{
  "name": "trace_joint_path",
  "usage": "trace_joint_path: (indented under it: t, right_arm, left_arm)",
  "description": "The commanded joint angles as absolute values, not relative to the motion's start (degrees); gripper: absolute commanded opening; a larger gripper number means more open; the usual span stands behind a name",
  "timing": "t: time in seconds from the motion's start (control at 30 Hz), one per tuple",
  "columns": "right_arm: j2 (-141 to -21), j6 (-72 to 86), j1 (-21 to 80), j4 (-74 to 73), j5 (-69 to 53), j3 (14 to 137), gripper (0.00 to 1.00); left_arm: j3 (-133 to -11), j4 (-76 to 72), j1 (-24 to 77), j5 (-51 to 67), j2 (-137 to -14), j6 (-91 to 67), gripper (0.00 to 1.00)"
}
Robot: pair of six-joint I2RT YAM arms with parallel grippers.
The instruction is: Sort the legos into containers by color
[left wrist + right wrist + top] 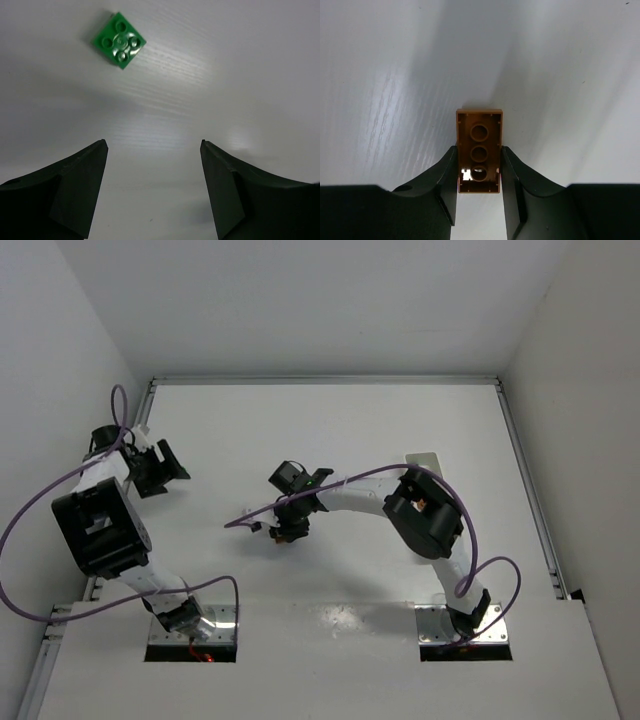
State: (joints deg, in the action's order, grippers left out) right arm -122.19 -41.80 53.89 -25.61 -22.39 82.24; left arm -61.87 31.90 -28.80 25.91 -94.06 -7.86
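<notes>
Brown lego (pixel 479 131), hollow side up: clamped between right gripper (pixel 479 150) fingers, mid-table (pixel 350 420). Green lego (pixel 119 44) flat near left edge, just beyond left gripper (pixel 154 145), spread wide, holding nothing.

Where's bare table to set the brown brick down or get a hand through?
Bare: the far strip of table along the back edge; the right side between right arm and rail; the near-centre patch between left base and right base. Crowded: mid-table around the right gripper, its brick and cable, and the left edge under the left arm.
</notes>
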Motion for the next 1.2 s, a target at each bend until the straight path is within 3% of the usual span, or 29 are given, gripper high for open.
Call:
trace_joint_path:
  t: [0.0,0.47,1.17]
  right_arm:
    - [-124.55,-41.22,54.14,-23.47,-18.11,82.44,0.19]
    - [-120.32,-37.71,52.03,-23.47,-20.30,80.77,0.11]
    - [-119.79,-36.65,50.98,-24.52,-21.45,81.30,0.08]
  left_arm:
    - [-65.48,24.71,-26.11,22.08,-95.18,-11.34,0.81]
    - [-78.31,29.62,-19.25,6.95,-107.05,5.71,0.77]
    - [-84.63,35.95,-19.25,16.08,-115.22,24.52,0.70]
